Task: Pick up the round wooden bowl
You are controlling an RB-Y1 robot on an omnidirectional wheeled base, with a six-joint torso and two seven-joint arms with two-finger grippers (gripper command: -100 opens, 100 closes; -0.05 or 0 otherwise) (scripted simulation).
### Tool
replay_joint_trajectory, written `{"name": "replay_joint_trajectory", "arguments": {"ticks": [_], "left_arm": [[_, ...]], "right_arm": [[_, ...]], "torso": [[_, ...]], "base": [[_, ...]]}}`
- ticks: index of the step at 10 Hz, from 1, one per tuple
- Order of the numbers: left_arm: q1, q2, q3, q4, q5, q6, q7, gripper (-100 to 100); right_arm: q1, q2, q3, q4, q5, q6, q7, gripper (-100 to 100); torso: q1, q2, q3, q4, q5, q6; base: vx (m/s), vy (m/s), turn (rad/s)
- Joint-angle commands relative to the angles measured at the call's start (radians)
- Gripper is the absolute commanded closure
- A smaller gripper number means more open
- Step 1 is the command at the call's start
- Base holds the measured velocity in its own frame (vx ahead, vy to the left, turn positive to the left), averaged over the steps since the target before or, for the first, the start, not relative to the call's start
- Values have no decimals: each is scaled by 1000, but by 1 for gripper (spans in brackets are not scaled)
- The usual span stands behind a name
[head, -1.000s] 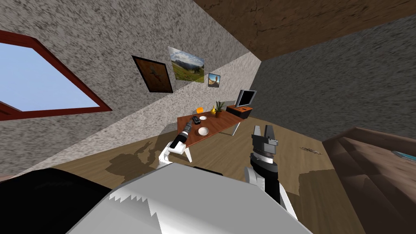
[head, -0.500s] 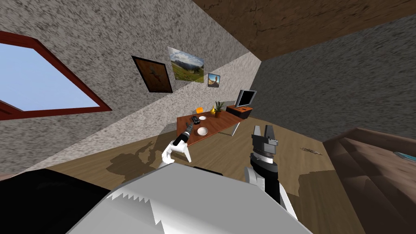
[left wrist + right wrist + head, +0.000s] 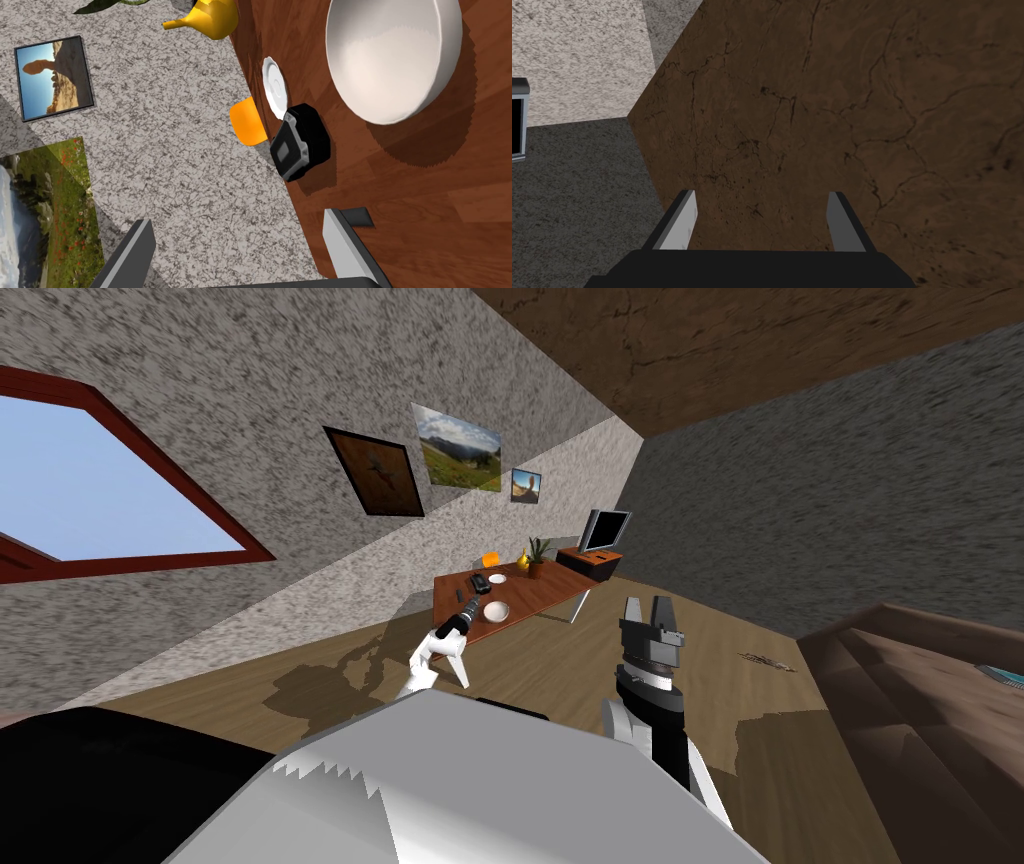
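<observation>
The round bowl (image 3: pixel 395 55) is drawn pale white and stands on a reddish-brown wooden table (image 3: pixel 540 588). In the head view the bowl (image 3: pixel 497 610) sits near the table's front edge. My left gripper (image 3: pixel 471 607) is stretched out over the table's near corner, just short of the bowl. In the left wrist view my left gripper (image 3: pixel 240 250) is open and holds nothing, with the bowl ahead and off to one finger's side. My right gripper (image 3: pixel 648 613) is raised in front of my chest, open and holding nothing (image 3: pixel 760 220).
A black device (image 3: pixel 300 142), a white saucer (image 3: pixel 274 86) and a yellow vase (image 3: pixel 212 17) stand on the table beyond the bowl, and an orange object shows behind the table's far edge. A potted plant (image 3: pixel 540 553) and a screen on a low cabinet (image 3: pixel 605 538) stand behind. Wooden furniture (image 3: pixel 920 688) rises at right.
My left arm has moved only a little, its gripper still over the table's near corner, just short of the bowl. The right arm has not moved.
</observation>
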Motion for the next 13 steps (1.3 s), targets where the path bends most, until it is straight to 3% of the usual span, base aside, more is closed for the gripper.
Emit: {"name": "replay_joint_trajectory", "arguments": {"ticks": [1, 2, 9, 10, 11, 12, 13], "left_arm": [[-15, 6, 1, 13, 8, 50, 6, -100], [-15, 6, 1, 13, 8, 55, 6, -100], [-133, 0, 3, 163, 31, 259, 36, -100], [-133, 0, 3, 163, 31, 272, 36, -100], [-162, -1, 4, 202, 35, 310, 44, -100], [-162, -1, 4, 202, 35, 323, 44, -100], [-191, -3, 5, 240, 39, 358, 52, -100]], "right_arm": [[0, 0, 0, 0, 0, 0, 0, 0], [0, 0, 0, 0, 0, 0, 0, 0], [0, 0, 0, 0, 0, 0, 0, 0], [0, 0, 0, 0, 0, 0, 0, 0], [0, 0, 0, 0, 0, 0, 0, 0], [0, 0, 0, 0, 0, 0, 0, 0], [0, 0, 0, 0, 0, 0, 0, 0]], "torso": [[0, 0, 0, 0, 0, 0], [1, 0, 0, 0, 0, 0], [1, 0, 0, 0, 0, 0], [1, -1, 0, 0, 0, 0], [1, 0, 0, 0, 0, 0], [0, 0, 0, 0, 0, 0], [1, 0, 0, 0, 0, 0]], "base": [[15, -30, 8], [8, -12, 0], [24, -30, 10], [27, -26, 6], [28, -38, 13], [25, -29, 10], [38, -25, 9]]}}
